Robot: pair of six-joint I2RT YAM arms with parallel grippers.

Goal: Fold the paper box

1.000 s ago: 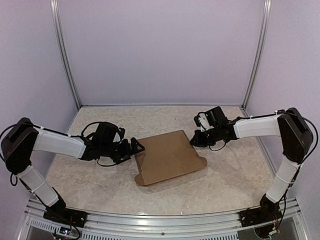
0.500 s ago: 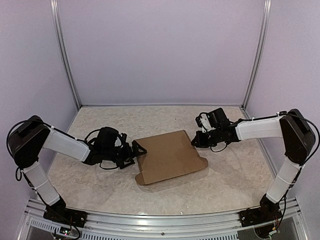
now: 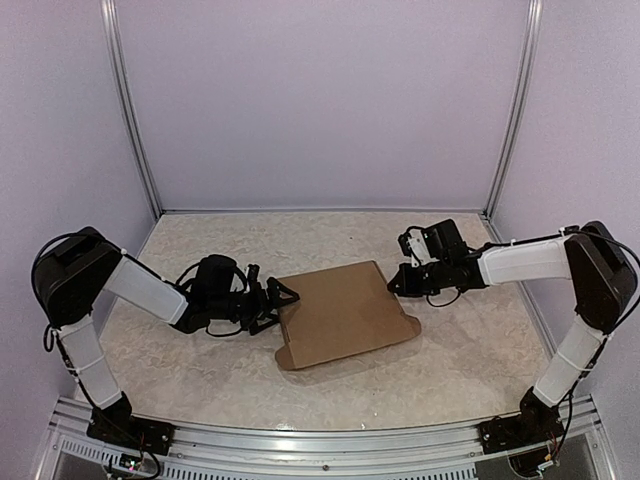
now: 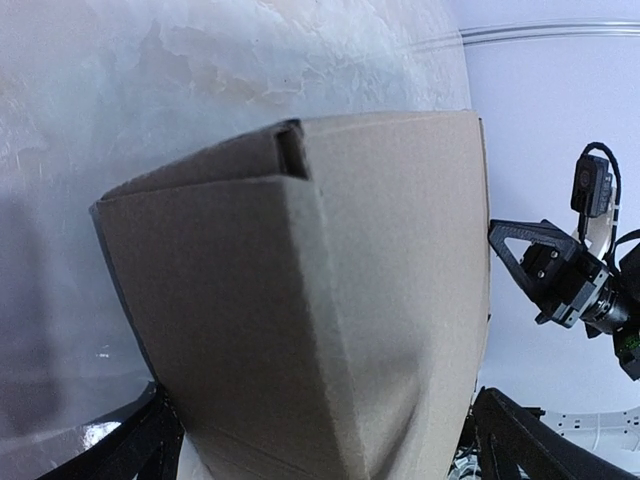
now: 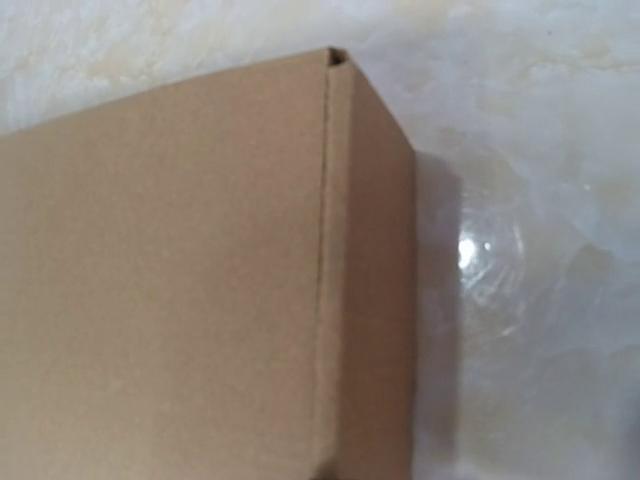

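Note:
The paper box (image 3: 342, 314) is plain brown cardboard, folded into a shallow mailer with flaps still sticking out, lying flat mid-table. My left gripper (image 3: 279, 308) is open at the box's left edge. In the left wrist view its fingers (image 4: 138, 452) stand wide apart with the box (image 4: 300, 300) filling the gap between them. My right gripper (image 3: 396, 283) sits at the box's far right corner and looks shut. The right wrist view shows the box's top and side wall (image 5: 200, 280), with a dark tip at the bottom edge.
The marbled tabletop (image 3: 200, 370) is enclosed by pale walls with metal posts (image 3: 135, 130) at the back corners. A metal rail (image 3: 320, 445) runs along the near edge.
My left gripper has moved right until its open jaws reach the box's left edge. The box and my right gripper have shifted slightly right.

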